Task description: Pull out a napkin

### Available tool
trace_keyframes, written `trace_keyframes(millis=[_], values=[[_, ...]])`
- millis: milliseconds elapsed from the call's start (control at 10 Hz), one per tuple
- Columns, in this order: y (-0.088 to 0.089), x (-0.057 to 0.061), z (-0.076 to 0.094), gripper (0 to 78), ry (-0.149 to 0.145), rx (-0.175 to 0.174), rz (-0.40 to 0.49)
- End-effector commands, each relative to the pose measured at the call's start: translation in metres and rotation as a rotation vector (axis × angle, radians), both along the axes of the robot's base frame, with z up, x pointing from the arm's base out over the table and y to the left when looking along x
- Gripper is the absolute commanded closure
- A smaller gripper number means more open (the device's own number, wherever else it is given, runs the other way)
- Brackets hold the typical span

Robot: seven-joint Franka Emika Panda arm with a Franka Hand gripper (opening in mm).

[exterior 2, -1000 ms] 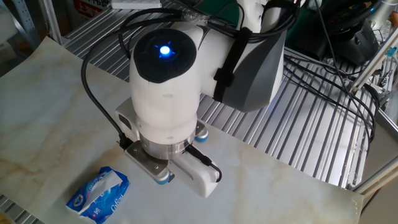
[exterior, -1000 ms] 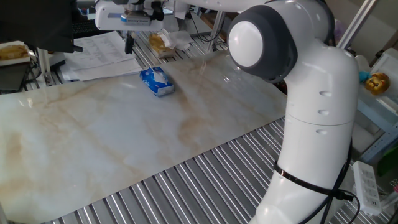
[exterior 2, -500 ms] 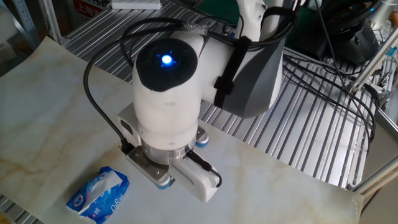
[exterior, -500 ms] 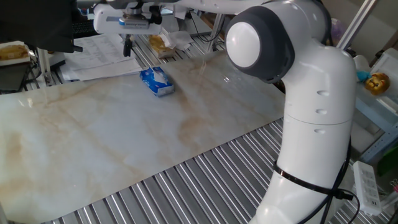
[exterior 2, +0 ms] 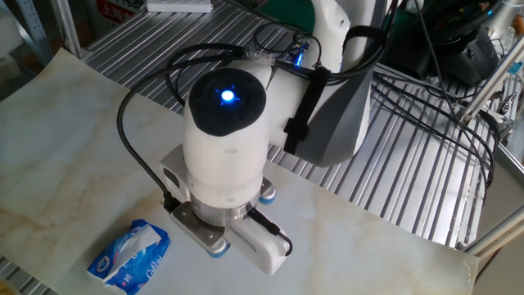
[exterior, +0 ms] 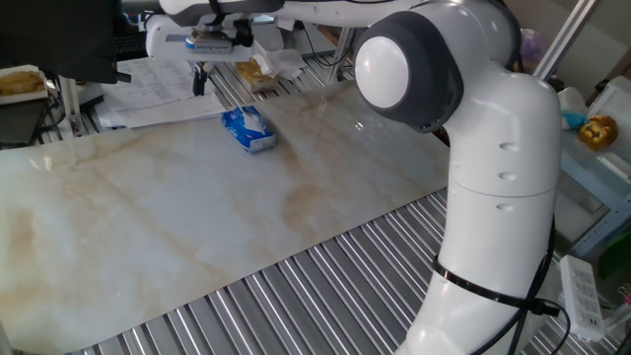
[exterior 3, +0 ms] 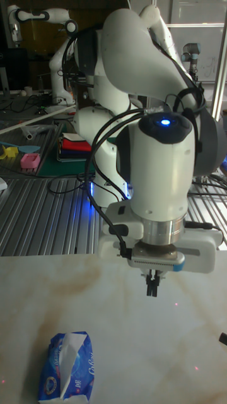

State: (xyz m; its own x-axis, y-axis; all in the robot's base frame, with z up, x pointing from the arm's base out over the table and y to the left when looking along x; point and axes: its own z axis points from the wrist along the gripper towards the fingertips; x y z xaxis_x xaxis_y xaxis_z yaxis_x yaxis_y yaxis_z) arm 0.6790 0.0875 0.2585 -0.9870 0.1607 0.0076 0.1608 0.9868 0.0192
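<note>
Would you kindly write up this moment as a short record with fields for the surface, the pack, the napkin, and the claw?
surface: marbled beige tabletop
pack: small blue rectangular tissue pack, lying flat
napkin: thin white paper napkin poking out of the pack's top slot
claw: claw in the air above the tabletop, fingers close together, holding nothing, clear of the pack

One blue tissue pack (exterior 3: 65, 367) lies on the marble-patterned tabletop (exterior: 197, 227), with one white napkin (exterior 3: 69, 345) poking from its slot. One white robot arm (exterior: 483, 168) works here, carrying one gripper (exterior 3: 152, 284). A second white arm (exterior 3: 38, 17) shows in the tall view's background. Printed paper sheets (exterior: 148, 89) lie stacked at the far edge; their number cannot be told.
</note>
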Motion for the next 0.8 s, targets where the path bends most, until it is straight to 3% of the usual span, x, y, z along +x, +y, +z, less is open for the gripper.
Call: trace_keyframes(millis=[100,400,800], values=[[-0.013,0.006,-0.004,77.6,-0.004,0.004,0.021],[-0.017,0.007,-0.006,77.6,0.000,0.003,-0.004],[-0.050,0.015,-0.018,77.6,-0.016,0.009,0.056]])
